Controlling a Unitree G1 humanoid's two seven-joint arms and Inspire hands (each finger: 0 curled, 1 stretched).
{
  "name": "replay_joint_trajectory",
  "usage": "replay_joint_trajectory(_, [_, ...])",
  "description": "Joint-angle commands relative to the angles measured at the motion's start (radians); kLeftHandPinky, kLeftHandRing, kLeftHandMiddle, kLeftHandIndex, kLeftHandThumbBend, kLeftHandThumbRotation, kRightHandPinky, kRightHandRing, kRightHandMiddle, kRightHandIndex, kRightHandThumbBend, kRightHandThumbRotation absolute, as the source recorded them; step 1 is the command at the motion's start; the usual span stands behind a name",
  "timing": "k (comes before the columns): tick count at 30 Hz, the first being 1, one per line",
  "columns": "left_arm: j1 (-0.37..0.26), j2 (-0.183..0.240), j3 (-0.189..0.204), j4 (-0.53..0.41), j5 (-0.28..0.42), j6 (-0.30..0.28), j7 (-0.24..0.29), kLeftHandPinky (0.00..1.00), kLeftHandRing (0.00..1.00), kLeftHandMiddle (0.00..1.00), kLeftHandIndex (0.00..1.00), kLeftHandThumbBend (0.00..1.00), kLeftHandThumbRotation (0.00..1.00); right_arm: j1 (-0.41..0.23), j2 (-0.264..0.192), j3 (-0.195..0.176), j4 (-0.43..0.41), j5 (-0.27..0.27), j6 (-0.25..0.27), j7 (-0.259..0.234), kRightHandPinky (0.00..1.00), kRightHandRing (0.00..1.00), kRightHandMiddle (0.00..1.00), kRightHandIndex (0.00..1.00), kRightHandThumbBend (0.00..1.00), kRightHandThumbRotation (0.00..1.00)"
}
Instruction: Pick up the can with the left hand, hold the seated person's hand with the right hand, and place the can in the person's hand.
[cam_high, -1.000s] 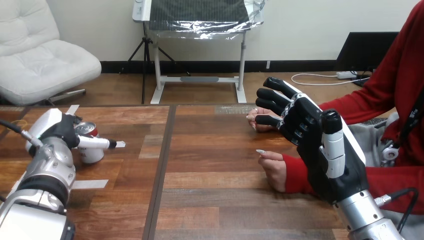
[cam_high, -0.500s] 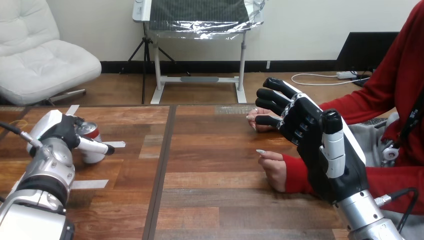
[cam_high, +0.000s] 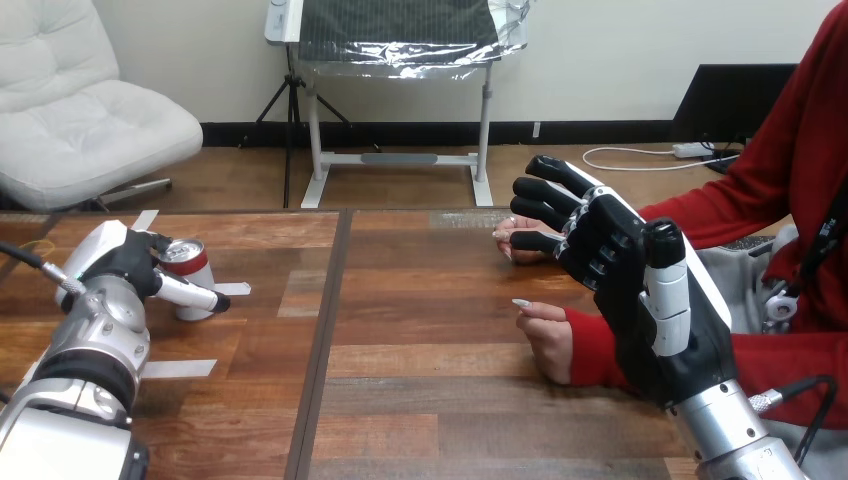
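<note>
Red can standing upright just right of left hand — straight fingers touching it; right hand hanging open, well apart.

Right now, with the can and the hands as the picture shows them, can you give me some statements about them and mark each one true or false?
1. The can is upright. True.
2. The can lies in a hand of the person. False: it is at the left side of the table, next to the left hand.
3. The right hand is shut on the person's wrist. False: the right hand is open, raised, and holds nothing.
4. The person's nearer hand and the person's farther hand are both in the table's right half. True.
</note>
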Motion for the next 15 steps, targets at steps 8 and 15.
replay_joint_trajectory(8, [-0.038,-0.011,-0.001,-0.015,0.004,-0.002,-0.012,0.64,0.79,0.85,0.86,0.75,0.12,-0.038,0.004,-0.01,-0.043,0.009,-0.025,0.0,0.78,0.86,0.85,0.87,0.89,1.0])
replay_joint_trajectory(15, [-0.036,-0.014,0.0,-0.016,0.004,-0.001,0.004,0.61,0.76,0.83,0.85,0.76,0.1,-0.037,0.0,-0.01,-0.048,0.011,-0.015,0.001,0.78,0.86,0.85,0.87,0.9,1.0])
